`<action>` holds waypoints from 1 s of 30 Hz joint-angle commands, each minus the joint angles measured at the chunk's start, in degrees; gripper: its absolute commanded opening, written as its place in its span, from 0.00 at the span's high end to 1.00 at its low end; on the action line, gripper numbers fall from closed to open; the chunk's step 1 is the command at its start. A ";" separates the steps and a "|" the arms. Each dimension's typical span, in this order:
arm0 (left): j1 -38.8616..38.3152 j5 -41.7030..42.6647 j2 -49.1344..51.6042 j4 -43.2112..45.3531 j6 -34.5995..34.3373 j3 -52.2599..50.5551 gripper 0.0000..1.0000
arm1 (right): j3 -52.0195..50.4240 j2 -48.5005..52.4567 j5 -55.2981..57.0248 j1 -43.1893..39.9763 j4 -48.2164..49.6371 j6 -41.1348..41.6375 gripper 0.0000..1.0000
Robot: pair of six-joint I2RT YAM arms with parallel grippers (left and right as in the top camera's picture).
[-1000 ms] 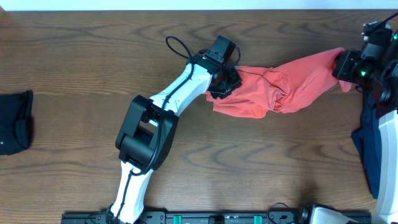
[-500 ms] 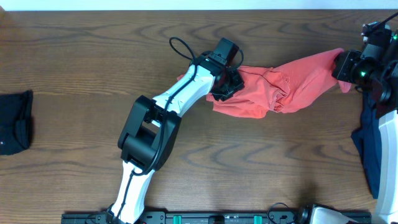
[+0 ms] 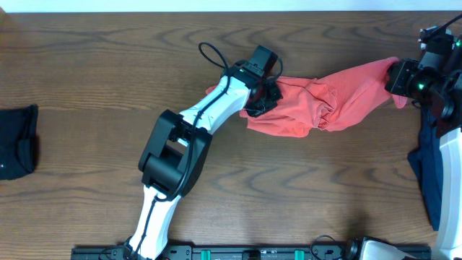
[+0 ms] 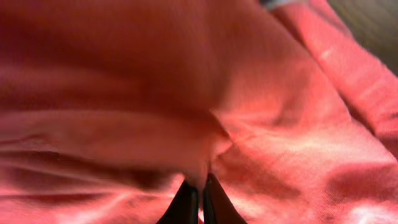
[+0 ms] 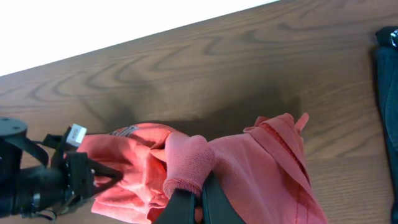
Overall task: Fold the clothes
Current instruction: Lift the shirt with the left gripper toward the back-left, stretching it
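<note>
Garments: three on the desk, one coral-red T-shirt centre, one navy shirt right, one black garment left. My left tool, spread earlier, and my right tool both pinch the T-shirt.

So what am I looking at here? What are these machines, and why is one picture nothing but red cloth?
Two robot arms work at a wooden table. The wide picture looks down from above. The other two come from a camera on each wrist, very close to the cloth. The left gripper and the right gripper are each shut on one end of a bunched coral-red T-shirt. A small black garment lies at the left edge and a navy shirt at the right.
</note>
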 commanded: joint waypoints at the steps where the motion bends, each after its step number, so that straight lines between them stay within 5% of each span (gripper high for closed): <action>1: 3.04 -3.39 -3.82 -2.10 5.73 1.88 0.94 | 0.37 -1.11 -0.76 -0.15 0.17 -1.62 0.99; 12: 9.70 -18.18 -28.48 -12.39 19.30 2.95 0.94 | 0.39 -1.11 -0.59 -0.15 2.19 -1.81 0.99; 25: 14.08 -17.99 -37.44 -14.51 22.01 3.67 0.94 | 15.17 -1.11 3.91 -0.31 -4.98 -4.02 0.99; 30: 19.28 -10.12 -37.46 -12.92 21.70 9.22 0.94 | 23.61 -1.11 8.07 -1.62 -7.48 -5.57 0.99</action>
